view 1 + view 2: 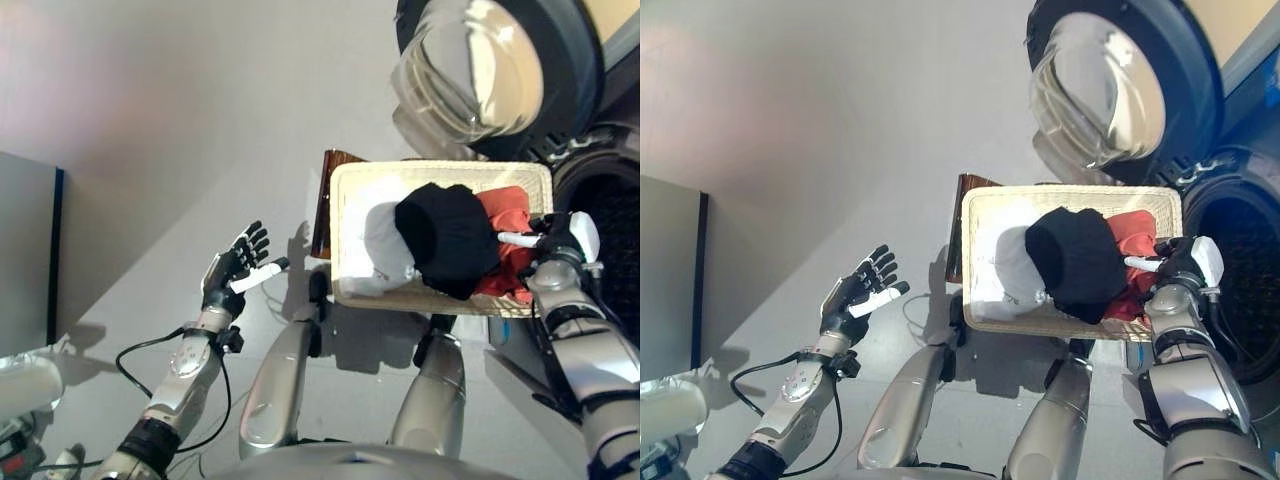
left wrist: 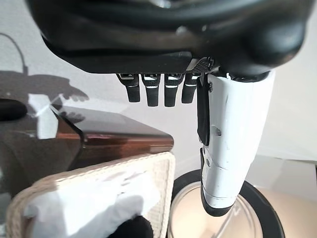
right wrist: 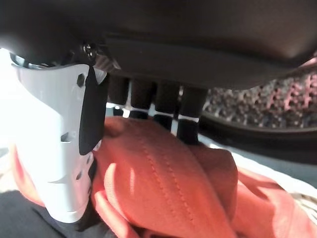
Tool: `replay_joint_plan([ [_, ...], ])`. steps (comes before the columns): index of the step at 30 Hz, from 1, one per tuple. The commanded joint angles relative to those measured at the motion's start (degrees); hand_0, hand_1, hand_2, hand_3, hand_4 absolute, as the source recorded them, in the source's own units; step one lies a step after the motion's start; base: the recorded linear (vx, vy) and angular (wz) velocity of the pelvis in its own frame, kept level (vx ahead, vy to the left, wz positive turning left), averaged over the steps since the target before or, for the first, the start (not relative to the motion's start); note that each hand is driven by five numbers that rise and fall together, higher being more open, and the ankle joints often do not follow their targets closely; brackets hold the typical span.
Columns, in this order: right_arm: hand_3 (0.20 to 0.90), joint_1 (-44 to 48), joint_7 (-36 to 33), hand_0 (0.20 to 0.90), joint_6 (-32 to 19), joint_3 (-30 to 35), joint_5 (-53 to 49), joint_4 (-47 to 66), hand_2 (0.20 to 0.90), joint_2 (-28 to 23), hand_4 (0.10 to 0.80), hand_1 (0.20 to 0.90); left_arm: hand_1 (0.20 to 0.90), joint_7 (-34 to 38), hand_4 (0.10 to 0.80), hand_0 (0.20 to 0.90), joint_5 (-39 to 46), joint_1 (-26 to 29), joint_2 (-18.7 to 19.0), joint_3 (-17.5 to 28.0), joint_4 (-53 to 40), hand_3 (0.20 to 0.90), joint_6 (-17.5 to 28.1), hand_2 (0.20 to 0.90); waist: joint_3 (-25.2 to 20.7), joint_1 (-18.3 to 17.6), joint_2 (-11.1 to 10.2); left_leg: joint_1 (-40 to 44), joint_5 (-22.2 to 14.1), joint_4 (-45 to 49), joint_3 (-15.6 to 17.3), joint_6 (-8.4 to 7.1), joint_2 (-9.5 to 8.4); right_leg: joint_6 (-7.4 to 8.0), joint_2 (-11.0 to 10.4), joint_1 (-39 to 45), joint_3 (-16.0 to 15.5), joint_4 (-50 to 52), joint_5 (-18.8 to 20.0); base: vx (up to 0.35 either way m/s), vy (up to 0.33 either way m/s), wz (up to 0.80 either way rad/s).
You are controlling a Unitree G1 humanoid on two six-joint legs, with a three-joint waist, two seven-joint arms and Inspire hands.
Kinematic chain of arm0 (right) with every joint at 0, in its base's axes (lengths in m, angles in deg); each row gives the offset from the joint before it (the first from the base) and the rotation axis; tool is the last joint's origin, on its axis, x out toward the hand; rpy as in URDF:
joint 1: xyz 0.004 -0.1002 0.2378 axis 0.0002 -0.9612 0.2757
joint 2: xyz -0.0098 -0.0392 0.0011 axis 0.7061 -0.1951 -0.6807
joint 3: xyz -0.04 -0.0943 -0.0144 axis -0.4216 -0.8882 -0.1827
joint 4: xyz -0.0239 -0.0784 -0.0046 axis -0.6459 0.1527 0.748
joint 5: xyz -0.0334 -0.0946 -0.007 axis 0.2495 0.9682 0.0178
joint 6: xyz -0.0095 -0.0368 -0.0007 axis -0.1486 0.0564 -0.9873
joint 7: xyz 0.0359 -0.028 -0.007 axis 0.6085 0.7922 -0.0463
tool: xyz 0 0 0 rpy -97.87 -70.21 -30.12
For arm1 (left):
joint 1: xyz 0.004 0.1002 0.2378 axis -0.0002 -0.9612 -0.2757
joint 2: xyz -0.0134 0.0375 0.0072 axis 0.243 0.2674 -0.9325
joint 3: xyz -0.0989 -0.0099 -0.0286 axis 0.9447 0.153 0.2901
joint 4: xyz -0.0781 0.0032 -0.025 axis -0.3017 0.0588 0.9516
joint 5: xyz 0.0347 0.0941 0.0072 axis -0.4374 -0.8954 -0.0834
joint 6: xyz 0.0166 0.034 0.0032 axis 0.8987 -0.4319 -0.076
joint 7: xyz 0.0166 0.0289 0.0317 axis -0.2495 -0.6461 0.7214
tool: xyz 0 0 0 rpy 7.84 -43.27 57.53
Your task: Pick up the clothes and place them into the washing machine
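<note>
A pale woven basket point(image 1: 342, 230) holds a white garment point(image 1: 380, 245), a black garment point(image 1: 450, 235) heaped on top, and a red garment point(image 1: 508, 210) at its right end. My right hand point(image 1: 560, 245) is at the basket's right edge, over the red garment point(image 3: 168, 183). Its fingers point(image 3: 188, 111) reach straight down into a fold of that cloth, and the white-covered thumb grips it with them. My left hand point(image 1: 228, 270) hangs in the air left of the basket, fingers point(image 2: 153, 91) spread and holding nothing. The washing machine's dark drum opening point(image 1: 1240, 270) lies just right of the basket.
The washer's round glass door point(image 1: 480, 70) stands swung open above the basket's far side. A brown board point(image 1: 325, 200) sticks out under the basket's left end. A grey cabinet point(image 1: 25, 250) stands at the far left, with pale floor between it and the basket.
</note>
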Motion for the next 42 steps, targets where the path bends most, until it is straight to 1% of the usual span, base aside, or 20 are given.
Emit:
replay_joint_plan([
  [1, 0.200, -1.19, -2.95, 0.200, -3.72, 1.46, -2.90, 4.17, 0.200, -1.00, 0.300, 0.200, 0.900, -0.32, 0.800, 0.900, -0.61, -0.03, 0.44, 3.55, -1.15, 0.900, 4.15, 0.900, -2.56, -0.57, -1.84, 2.73, -1.28, -1.76, -2.61, -7.56, 5.15, 1.10, -1.53, 6.44, -0.45, -7.29, 5.20, 0.066, -0.016, -0.08],
  [3, 0.200, -1.84, -2.87, 0.200, -3.97, 1.72, -3.22, 4.79, 0.200, -0.46, 0.300, 0.200, 0.900, -0.22, 0.800, 0.900, -0.71, -0.08, 0.41, 3.74, -1.15, 0.900, 4.13, 0.900, -2.71, -0.75, -2.20, 3.35, -1.20, -2.18, -2.66, -7.53, 5.21, 1.09, -1.42, 7.12, -0.63, -7.92, 5.46, 0.054, -0.018, -0.06],
  [4, 0.200, -3.66, -2.90, 0.200, -4.48, 2.24, -3.74, 6.04, 0.200, 0.71, 0.300, 0.200, 0.900, -0.08, 0.800, 0.900, -1.26, -0.16, 0.35, 4.28, -0.94, 0.900, 4.13, 0.900, -3.05, -1.11, -3.13, 4.76, -1.32, -2.77, -2.53, -7.60, 5.61, 1.25, -1.16, 9.04, -0.98, -9.46, 5.64, 0.066, -0.025, -0.03],
  [8, 0.200, -7.30, -3.35, 0.200, -5.29, 2.00, -2.27, 10.23, 0.200, 2.45, 0.300, 0.200, 0.900, 0.18, 0.800, 0.900, -1.71, -0.71, 0.06, 5.63, -0.57, 0.900, 4.12, 0.900, -3.88, -1.86, -4.74, 7.23, -1.10, -3.64, -2.34, -7.63, 6.30, 1.24, -0.69, 12.41, -1.49, -11.80, 6.47, 0.083, -0.029, -0.07],
  [9, 0.200, -8.26, -3.69, 0.200, -5.50, 1.77, -1.49, 11.87, 0.200, 2.70, 0.300, 0.200, 0.900, 0.32, 0.800, 0.900, -1.97, -0.94, 0.01, 6.03, -0.57, 0.900, 4.18, 0.900, -4.14, -2.02, -5.10, 7.86, -1.18, -3.77, -2.30, -7.62, 6.49, 1.23, -0.48, 13.16, -1.54, -12.22, 6.52, 0.079, -0.020, -0.12],
  [11, 0.200, -11.46, -3.98, 0.200, -6.29, 2.22, -0.29, 18.94, 0.200, 3.19, 0.300, 0.200, 0.900, 0.85, 0.800, 0.900, -2.48, -1.50, -0.42, 7.44, -0.59, 0.900, 4.30, 0.900, -4.58, -2.60, -6.04, 9.45, -1.35, -4.12, -2.06, -7.63, 7.10, 1.22, -0.15, 14.69, -1.80, -12.98, 6.50, 0.088, -0.019, -0.08],
  [16, 0.200, -17.79, -3.78, 0.200, -7.47, 4.38, 1.35, 27.57, 0.200, 5.26, 0.300, 0.200, 0.900, 1.80, 0.800, 0.900, -4.50, -1.91, -1.68, 9.20, 1.94, 0.900, 4.32, 0.900, -5.98, -3.49, -7.90, 13.25, -1.53, -5.58, -1.79, -7.88, 8.34, 1.30, 0.50, 18.78, -2.69, -15.21, 6.26, 0.079, -0.026, -0.10],
  [19, 0.200, -19.62, -3.77, 0.200, -7.54, 5.08, 2.27, 30.51, 0.200, 5.77, 0.300, 0.200, 0.900, 2.20, 0.800, 0.900, -5.92, -1.76, -1.89, 9.79, 3.21, 0.900, 4.31, 0.900, -6.48, -3.80, -8.44, 14.67, -1.59, -6.16, -1.67, -8.00, 8.75, 1.34, 0.85, 20.18, -3.00, -15.94, 6.21, 0.068, -0.012, -0.01],
  [22, 0.200, -23.13, -3.32, 0.200, -8.05, 5.58, 4.27, 36.72, 0.200, 6.88, 0.300, 0.200, 0.900, 2.69, 0.800, 0.900, -7.28, -1.60, -2.43, 11.03, 5.30, 0.900, 4.36, 0.900, -7.79, -4.39, -9.35, 17.30, -1.66, -7.52, -1.19, -7.94, 9.47, 1.35, 1.50, 22.07, -2.96, -16.72, 6.10, 0.069, -0.009, -0.08],
  [29, 0.200, -26.12, -2.82, 0.200, -8.96, 7.58, 4.29, 41.37, 0.200, 8.40, 0.300, 0.200, 0.900, 2.84, 0.800, 0.900, -8.76, -1.56, -3.20, 11.63, 7.36, 0.900, 4.55, 0.900, -9.66, -5.09, -10.32, 21.03, -1.45, -10.04, 0.25, -7.81, 10.05, 1.62, 2.23, 24.55, -2.86, -18.53, 6.50, 0.048, 0.009, -0.09],
  [30, 0.200, -27.04, -2.56, 0.200, -9.89, 8.47, 2.85, 42.83, 0.200, 9.54, 0.300, 0.200, 0.900, 2.98, 0.800, 0.900, -8.82, -1.70, -3.69, 11.81, 7.67, 0.900, 4.51, 0.900, -10.35, -5.30, -10.75, 22.23, -1.53, -10.64, 0.75, -7.68, 10.10, 1.73, 2.48, 25.33, -2.92, -19.26, 6.86, 0.063, 0.011, -0.02],
  [34, 0.200, -29.27, -1.11, 0.200, -11.14, 8.70, 0.70, 45.91, 0.200, 12.14, 0.300, 0.200, 0.900, 3.17, 0.800, 0.900, -9.18, -2.11, -4.52, 12.20, 8.10, 0.900, 4.43, 0.900, -11.59, -5.53, -11.48, 23.91, -1.74, -11.34, 1.55, -7.58, 10.24, 1.91, 2.71, 26.44, -2.81, -20.03, 7.19, 0.058, 0.003, -0.12],
  [37, 0.200, -30.40, 0.03, 0.200, -12.07, 9.19, -3.57, 45.83, 0.200, 15.00, 0.300, 0.200, 0.900, 3.39, 0.800, 0.900, -9.26, -2.27, -4.82, 12.45, 8.06, 0.900, 4.26, 0.900, -12.12, -5.60, -11.80, 24.34, -1.90, -11.48, 1.75, -7.45, 10.22, 1.91, 2.82, 26.91, -2.72, -20.18, 7.08, 0.039, 0.008, -0.08],
  [39, 0.200, -30.17, 0.42, 0.200, -12.53, 9.20, -6.60, 43.41, 0.200, 16.76, 0.300, 0.200, 0.900, 3.46, 0.800, 0.900, -9.37, -2.35, -4.91, 12.34, 8.07, 0.900, 4.22, 0.900, -12.22, -5.55, -11.85, 24.43, -2.01, -11.56, 1.82, -7.36, 10.09, 1.90, 2.79, 27.01, -2.75, -20.35, 7.18, 0.012, 0.004, -0.02],
  [42, 0.200, -28.76, 2.11, 0.200, -13.60, 10.24, -16.42, 38.45, 0.200, 20.43, 0.300, 0.200, 0.900, 3.72, 0.800, 0.900, -8.63, -2.46, -5.25, 12.32, 7.99, 0.900, 4.05, 0.900, -11.76, -5.25, -11.54, 23.74, -2.18, -11.14, 1.69, -7.26, 9.91, 1.84, 2.57, 26.56, -2.78, -20.33, 7.27, 0.000, 0.000, 0.00],
])
